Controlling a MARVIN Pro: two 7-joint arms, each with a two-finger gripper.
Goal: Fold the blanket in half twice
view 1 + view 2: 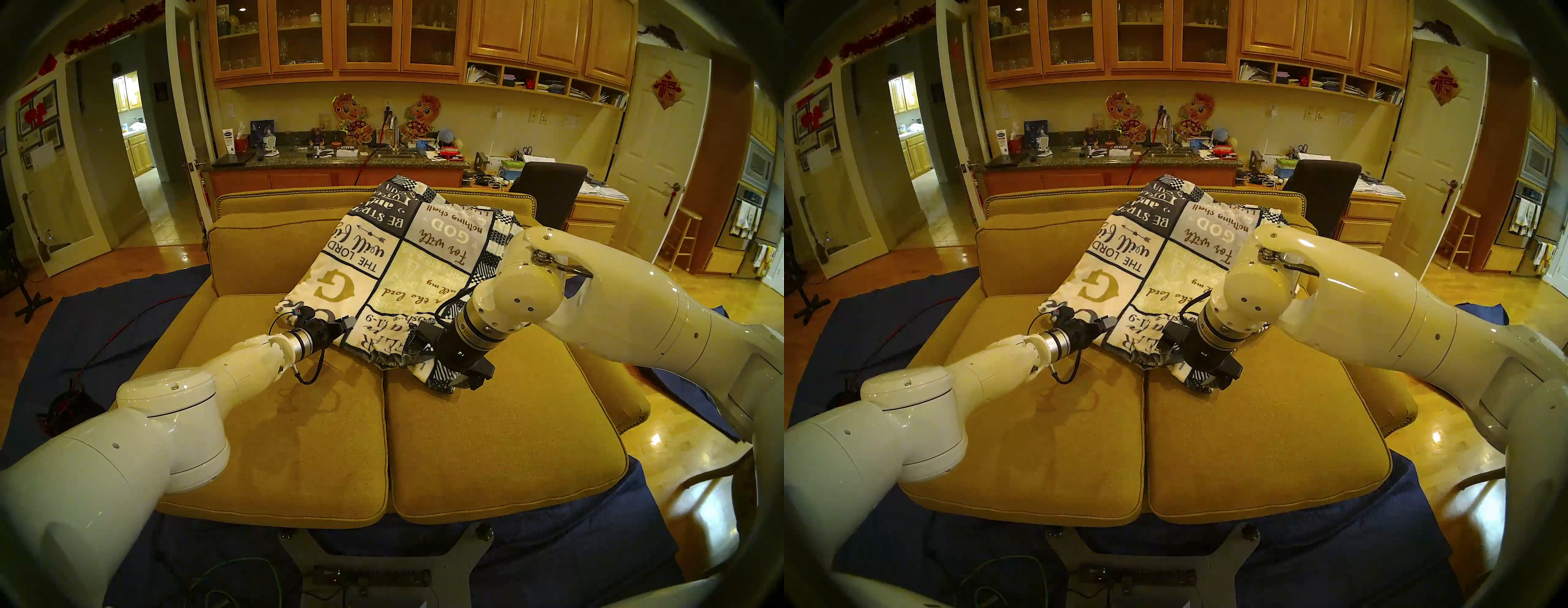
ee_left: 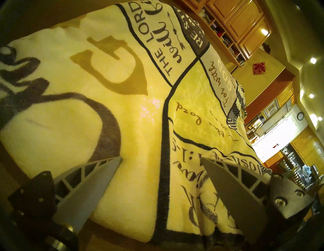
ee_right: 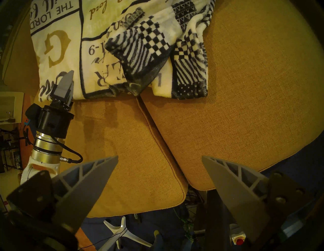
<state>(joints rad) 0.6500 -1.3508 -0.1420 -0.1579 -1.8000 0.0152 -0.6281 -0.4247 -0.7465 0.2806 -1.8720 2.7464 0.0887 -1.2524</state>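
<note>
Currently, left hand (image 2: 161, 160) wide, empty, low at folded blanket (image 1: 394, 271) edge, right hand (image 3: 159, 158) wide, empty, raised over sofa (image 1: 297, 446).

Bare sofa cushions (image 1: 339, 424) before blanket (image 1: 382, 263).

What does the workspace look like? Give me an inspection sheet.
Surface: mustard sofa, two seat cushions.
Job's things: blanket lies folded, rumpled, from seat up the backrest; checkered corner flopped over.
Clutter: nothing seen on the seat.
Grippers: left pincer open at the blanket's near edge; right pincer open above the bare seat, holding nothing.
Cables: black cable loops at the left wrist.
Surroundings: blue cloths on the floor, kitchen counter behind.
</note>
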